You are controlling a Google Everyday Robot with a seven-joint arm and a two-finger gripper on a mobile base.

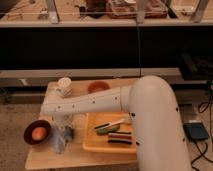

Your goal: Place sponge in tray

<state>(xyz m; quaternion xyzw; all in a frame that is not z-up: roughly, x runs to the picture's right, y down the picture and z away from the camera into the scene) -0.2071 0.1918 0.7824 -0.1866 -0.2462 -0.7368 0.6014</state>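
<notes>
The sponge point(69, 133), a small dark grey-blue block, is at my gripper, just left of the tray. The tray point(92, 145) is a yellow-orange tub at the table's middle right; it holds a green item, a pale utensil and black strips. My white arm reaches from the right across the tray's far edge to the left. The gripper point(61, 122) hangs down from the arm's end, its lower end right by the sponge. I cannot tell whether it touches the sponge or has closed on it.
A dark-red bowl point(30, 141) with an orange object sits at the table's left edge. A pale bluish translucent item point(58, 143) lies in front of the sponge. A white cup point(63, 86) and a second red bowl point(98, 86) stand at the back.
</notes>
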